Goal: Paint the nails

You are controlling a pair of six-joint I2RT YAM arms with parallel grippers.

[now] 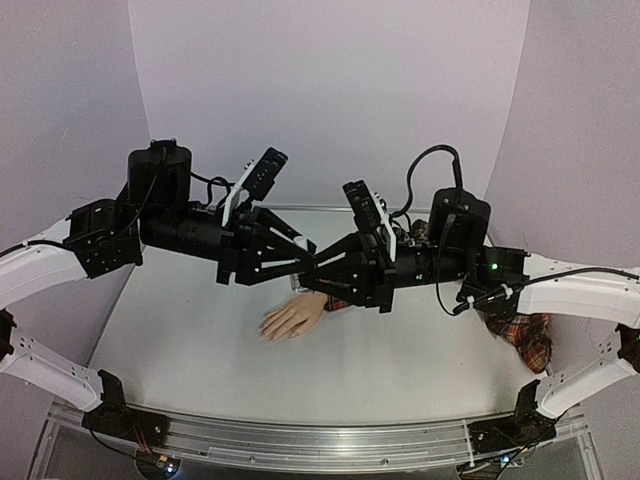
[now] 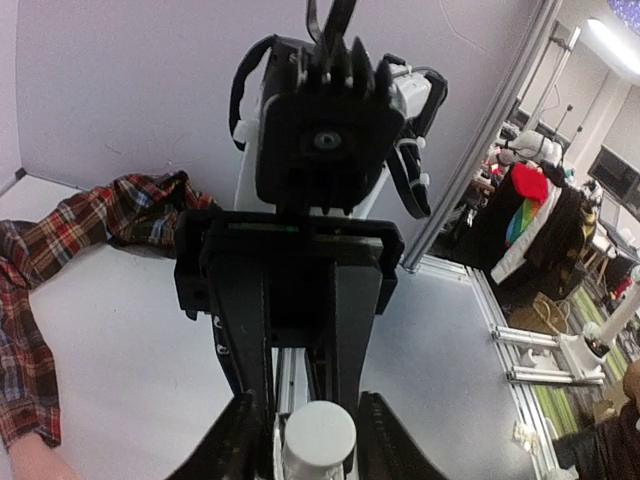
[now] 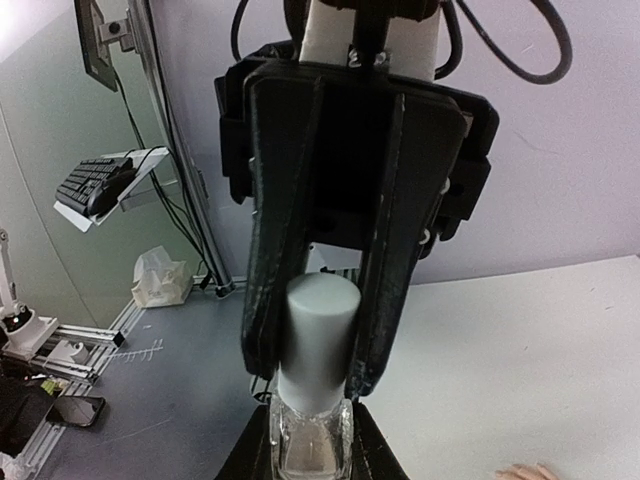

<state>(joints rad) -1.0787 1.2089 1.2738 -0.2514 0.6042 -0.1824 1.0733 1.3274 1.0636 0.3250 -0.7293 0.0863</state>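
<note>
You cannot make out the nails point(image 1: 268, 329) themselves. In the top view they are too small to see on the fingertips, and each wrist view catches only a sliver of flesh-coloured skin at its bottom edge. The mannequin hand point(image 1: 297, 316) lies flat on the table point(image 1: 190, 330). Its long axis runs from the red plaid sleeve point(image 1: 338, 303) at its wrist out to the fingertips, which point toward the left arm's side and slightly toward the arm bases. The right arm covers much of the sleeve, which shows again, bunched up, well beyond the mannequin hand on the right arm's side.

Above the mannequin hand's wrist end the two tools meet tip to tip, and from overhead they hide what sits between them. The right wrist view shows it: the right tool point(image 3: 310, 465) is clamped on a small clear bottle point(image 3: 310, 440), whose white cap point(image 3: 320, 325) stands between the fingers of the left tool point(image 3: 315, 378). Those fingers flank the cap closely — you cannot tell whether they press on it or stand just clear. The frame cuts off the bottle's base.
</note>
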